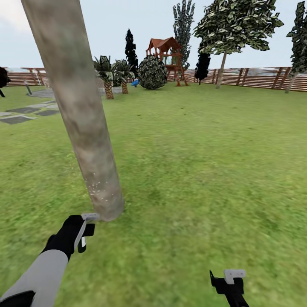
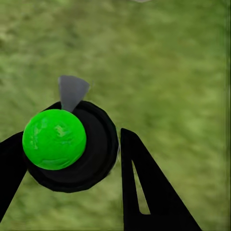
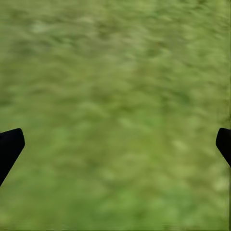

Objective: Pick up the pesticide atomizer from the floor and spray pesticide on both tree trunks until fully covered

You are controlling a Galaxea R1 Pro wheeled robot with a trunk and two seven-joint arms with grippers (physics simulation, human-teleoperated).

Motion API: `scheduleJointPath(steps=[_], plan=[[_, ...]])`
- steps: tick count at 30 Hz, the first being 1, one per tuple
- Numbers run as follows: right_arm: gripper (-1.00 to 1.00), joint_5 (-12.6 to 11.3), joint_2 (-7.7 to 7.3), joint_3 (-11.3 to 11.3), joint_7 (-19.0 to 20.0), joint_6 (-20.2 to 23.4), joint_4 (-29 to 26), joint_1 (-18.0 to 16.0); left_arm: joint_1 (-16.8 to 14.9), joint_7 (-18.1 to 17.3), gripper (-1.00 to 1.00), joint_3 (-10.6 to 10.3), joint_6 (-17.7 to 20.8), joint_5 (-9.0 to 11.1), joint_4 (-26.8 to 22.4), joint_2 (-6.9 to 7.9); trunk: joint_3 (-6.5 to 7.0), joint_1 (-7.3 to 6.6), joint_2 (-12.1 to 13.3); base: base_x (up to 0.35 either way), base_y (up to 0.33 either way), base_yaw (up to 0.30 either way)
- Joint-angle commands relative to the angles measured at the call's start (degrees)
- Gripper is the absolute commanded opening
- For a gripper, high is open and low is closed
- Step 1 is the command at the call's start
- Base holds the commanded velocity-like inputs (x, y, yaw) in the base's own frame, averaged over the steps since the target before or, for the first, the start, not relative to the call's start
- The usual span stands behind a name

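Note:
A thick mottled grey-beige tree trunk (image 1: 81, 115) rises at a lean from the grass just ahead of me on the left. Tiny white specks of pesticide (image 1: 97, 184) dot its lower part. My left gripper (image 1: 86, 231) hangs just short of the trunk's base, shut on the pesticide atomizer (image 2: 54, 138), a bright green ball on a black round body with a grey nozzle (image 1: 90, 216) toward the trunk. The black fingers (image 2: 144, 192) flank it. A second tree (image 1: 221, 68) stands far off by the fence. My right gripper (image 1: 230, 279) is low on the right, open over bare grass (image 3: 115, 96).
Grey stone paving (image 1: 25, 113) lies far left. At the back stand short palms (image 1: 108, 83), a round bush (image 1: 152, 72), a red-roofed play tower (image 1: 167, 53), dark columnar trees (image 1: 130, 49) and the brown slat fence (image 1: 260, 77). Open lawn (image 1: 204, 162) spreads to the right.

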Motion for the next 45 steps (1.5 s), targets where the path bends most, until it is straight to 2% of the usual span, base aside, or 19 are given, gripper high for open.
scheduleJointPath(steps=[1, 28, 45], plan=[[1.00, 0.63, 0.01, -0.22, -0.30, -0.17, 0.08, -0.04, -0.03, 0.06, -1.00, 0.10, 0.24, -0.05, -0.06, -0.05, -0.05, 0.01, -0.02, 0.234, -0.176, 0.002], [1.00, 0.60, 0.01, -0.22, -0.30, -0.17, 0.08, -0.04, -0.03, 0.15, -1.00, 0.15, 0.24, -0.02, -0.25, -0.10, -0.05, 0.01, -0.02, 0.106, -0.255, 0.014], [1.00, 0.64, 0.01, -0.22, -0.30, -0.17, 0.08, -0.05, -0.03, 0.15, -1.00, 0.36, 0.24, 0.04, -0.76, -0.09, -0.05, 0.01, -0.02, 0.012, -0.274, 0.253]])
